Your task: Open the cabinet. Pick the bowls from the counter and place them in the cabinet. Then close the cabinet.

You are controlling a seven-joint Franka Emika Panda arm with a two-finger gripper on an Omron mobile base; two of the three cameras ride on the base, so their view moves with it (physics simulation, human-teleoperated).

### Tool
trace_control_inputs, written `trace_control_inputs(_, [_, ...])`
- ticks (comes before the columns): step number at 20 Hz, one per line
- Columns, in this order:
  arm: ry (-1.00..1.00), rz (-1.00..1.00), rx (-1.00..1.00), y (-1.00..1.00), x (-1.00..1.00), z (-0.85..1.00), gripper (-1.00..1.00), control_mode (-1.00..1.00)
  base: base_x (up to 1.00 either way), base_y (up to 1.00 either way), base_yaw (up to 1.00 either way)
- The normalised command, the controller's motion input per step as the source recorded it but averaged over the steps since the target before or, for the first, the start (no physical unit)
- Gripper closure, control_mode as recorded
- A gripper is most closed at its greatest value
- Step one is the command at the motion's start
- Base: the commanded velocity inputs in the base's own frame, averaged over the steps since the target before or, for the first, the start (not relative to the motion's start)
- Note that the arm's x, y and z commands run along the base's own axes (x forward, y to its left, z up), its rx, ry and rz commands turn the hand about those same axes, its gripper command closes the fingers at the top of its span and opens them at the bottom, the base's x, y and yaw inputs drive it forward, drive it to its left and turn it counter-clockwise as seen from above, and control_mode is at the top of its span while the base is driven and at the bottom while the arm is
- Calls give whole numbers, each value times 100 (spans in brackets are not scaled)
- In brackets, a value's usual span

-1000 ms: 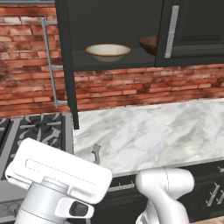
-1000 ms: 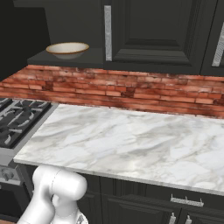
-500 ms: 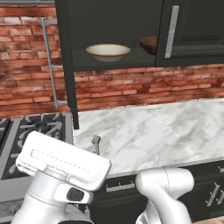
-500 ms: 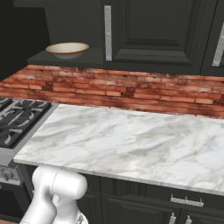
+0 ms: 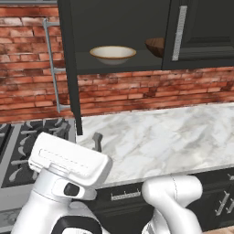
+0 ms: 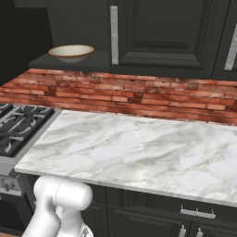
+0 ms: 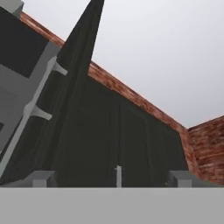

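Observation:
The black wall cabinet [image 5: 201,32] has its left door [image 5: 69,68] swung out edge-on, silver bar handle [image 5: 51,64] on its far side. On the open shelf [image 6: 65,62] sits the cream bowl [image 5: 112,53] [image 6: 71,52]. The brown bowl [image 5: 156,45] is beside it, half hidden behind the shut right door. My gripper [image 7: 113,178] is open and holds nothing. It hangs low over the marble counter [image 5: 173,137], one fingertip [image 5: 97,140] just below and right of the open door's bottom corner. The hand view looks up along that door [image 7: 87,113] and its handle [image 7: 30,109].
A gas stovetop [image 5: 27,146] [image 6: 18,129] with black grates lies left of the counter. Behind runs a red brick backsplash [image 6: 139,95]. Dark drawers with short handles [image 6: 196,213] sit under the counter edge. My own white arm [image 5: 173,196] fills the lower foreground.
My hand has risen slightly toward the open door's lower corner. The door and both bowls have not moved.

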Motion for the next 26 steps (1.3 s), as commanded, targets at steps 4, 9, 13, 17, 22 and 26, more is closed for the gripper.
trace_control_inputs(4, [26,-9,-12,0,21,0,-100,-100,0,0,0])
trace_control_inputs(9, [20,-1,-13,0,12,-6,-100,-100,0,0,0])
trace_control_inputs(13, [4,1,-4,1,5,-1,-100,-100,0,0,0])
trace_control_inputs(17, [6,3,3,0,1,-1,-100,-100,0,0,0])
trace_control_inputs(22, [2,0,16,14,3,0,-100,-100,0,0,0])
trace_control_inputs(26, [2,0,20,20,12,0,-100,-100,0,0,0])
